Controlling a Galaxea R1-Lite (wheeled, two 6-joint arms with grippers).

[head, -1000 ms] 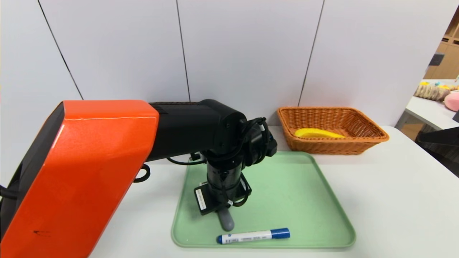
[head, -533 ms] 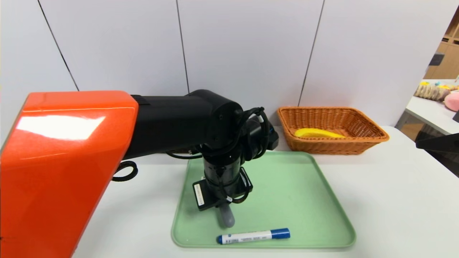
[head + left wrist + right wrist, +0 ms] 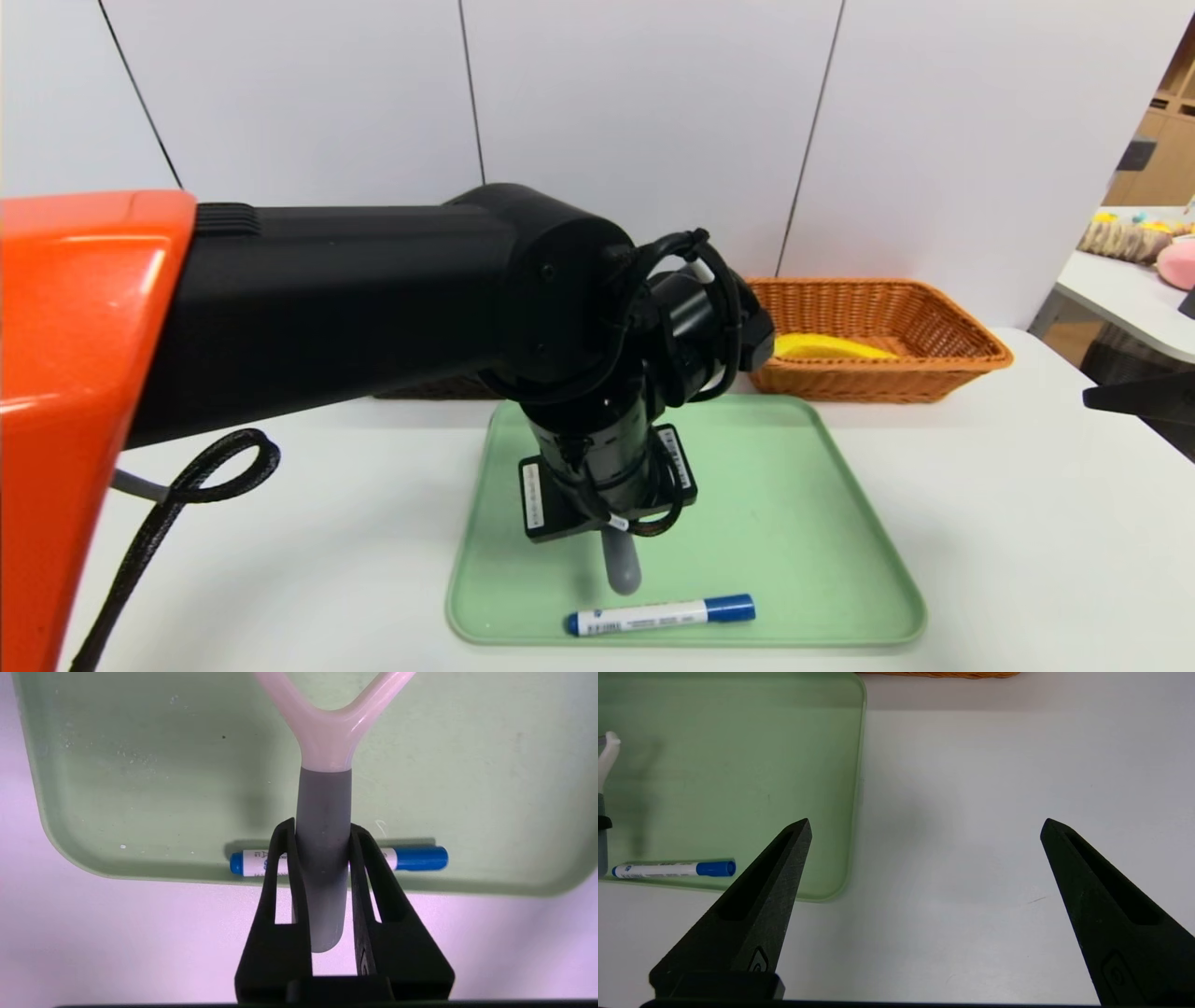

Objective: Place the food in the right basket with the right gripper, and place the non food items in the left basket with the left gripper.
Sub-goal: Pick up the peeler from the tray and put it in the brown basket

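My left gripper (image 3: 323, 828) is shut on the grey handle of a peeler (image 3: 323, 812), whose white forked head reaches out over the green tray (image 3: 140, 765). In the head view the handle end (image 3: 621, 569) pokes out below the wrist, above the tray's front part. A blue-capped white marker (image 3: 661, 614) lies along the tray's front edge. A yellow banana (image 3: 826, 347) lies in the right wicker basket (image 3: 971, 359). Only a sliver of the left basket (image 3: 439, 387) shows behind my left arm. My right gripper (image 3: 924, 826) hangs open and empty over bare table right of the tray.
The left arm's orange and black links (image 3: 327, 299) fill the left of the head view and hide the table behind them. A black cable (image 3: 187, 485) loops down from the arm. White wall panels stand behind the baskets; another table (image 3: 1130, 289) is at far right.
My left arm has risen and shifted a little right with the peeler held in it; the handle end now sits higher over the tray. Marker, banana and right gripper have stayed put.
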